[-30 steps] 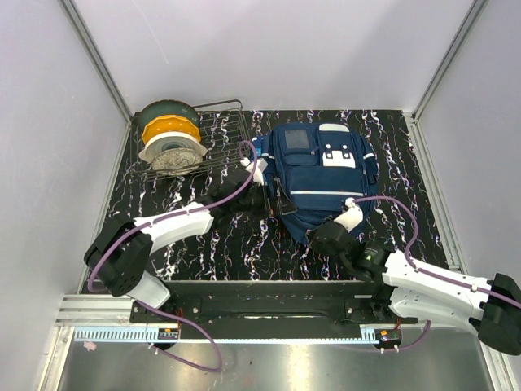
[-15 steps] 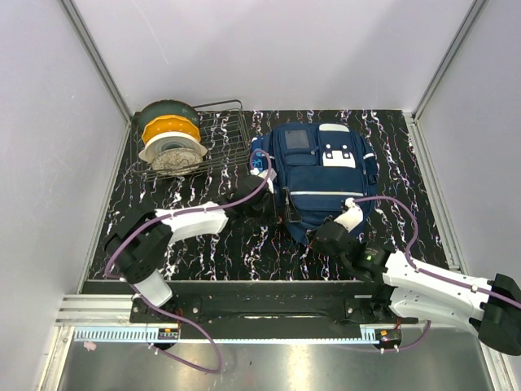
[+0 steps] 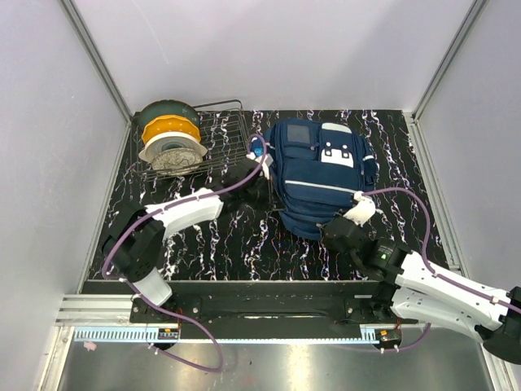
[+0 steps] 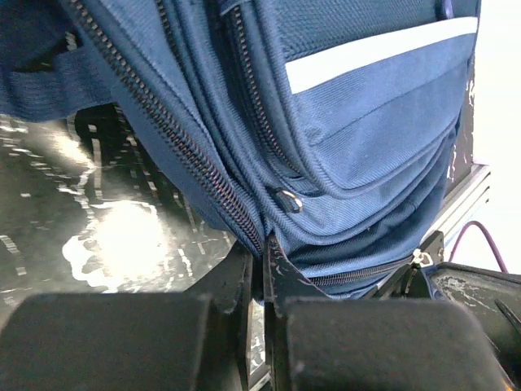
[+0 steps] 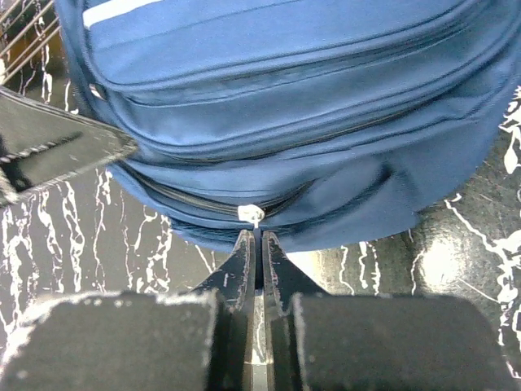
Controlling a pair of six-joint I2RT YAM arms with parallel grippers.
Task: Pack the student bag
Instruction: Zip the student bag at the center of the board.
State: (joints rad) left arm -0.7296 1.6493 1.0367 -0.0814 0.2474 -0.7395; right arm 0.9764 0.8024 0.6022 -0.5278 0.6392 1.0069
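Plainly, the student bag (image 3: pixel 321 175) lay flat on the black marbled bench (image 3: pixel 203 244), right of centre and toward the far side, its front pockets facing up. I judged it soft and floppy: padded fabric that would sag and fold if lifted by one corner, fairly light, not fragile and not slippery. The sound places to take hold looked like the zip pulls, the strap webbing and the stiffer seamed edges, not the slack panels. The right gripper (image 5: pixel 256 238) was clenched at the bag's near edge, its tips meeting on a white zip pull (image 5: pixel 251 213), which it seemed to pinch. The left gripper (image 4: pixel 264 244) was clenched too, its tips pressed against the lower seam on the bag's left side, just beside a run of zip teeth and below a small metal ring (image 4: pixel 287 200); whether any cloth was caught between them I could not tell. To the left, near the bag's far corner, stood a wire rack (image 3: pixel 228 130) holding round green, yellow and white pieces (image 3: pixel 169 138) (dishes or reels, I could not say). It stood close to the left arm's elbow room, and the right arm's purple cable (image 3: pixel 391 191) looped by the bag's near right corner, where it might snag.
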